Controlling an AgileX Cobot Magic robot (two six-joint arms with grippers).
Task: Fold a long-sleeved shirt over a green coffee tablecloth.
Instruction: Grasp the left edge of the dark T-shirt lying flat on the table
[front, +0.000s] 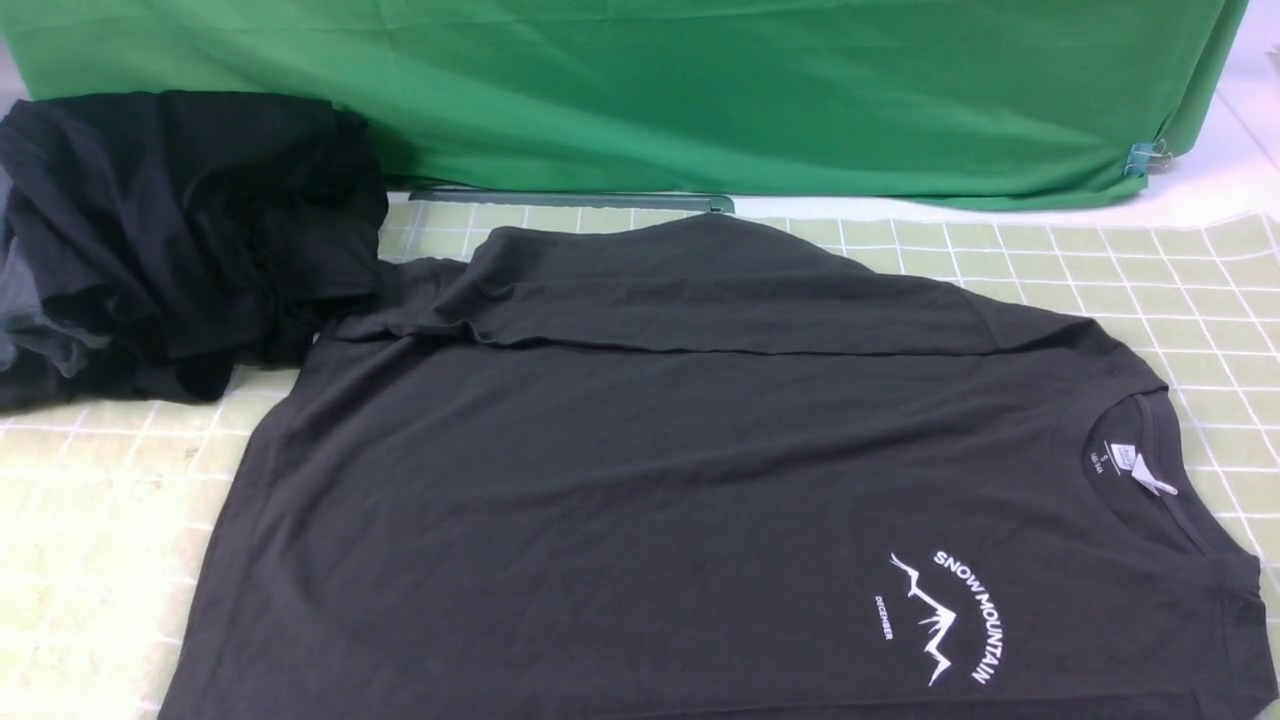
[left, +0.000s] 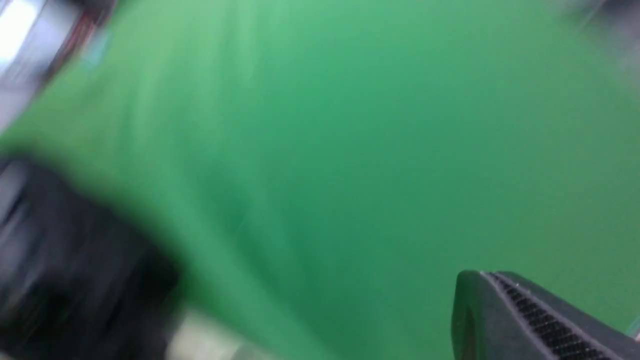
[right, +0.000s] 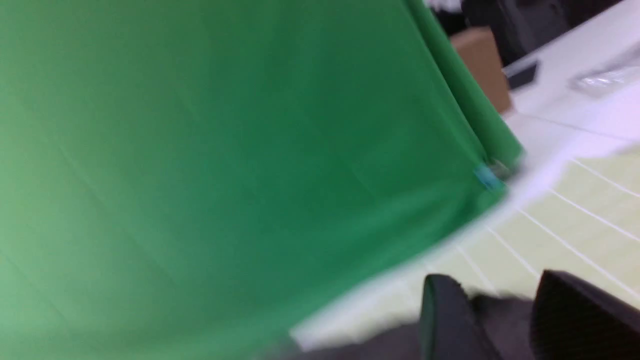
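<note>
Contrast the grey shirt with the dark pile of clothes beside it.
The shirt is spread out, its upper sleeve laid across the body; the pile is bunched in a heap. The shirt is charcoal grey with a white mountain print, while the pile is mostly black and shows no print. Both are dark garments and lie on the pale green gridded cloth.
</note>
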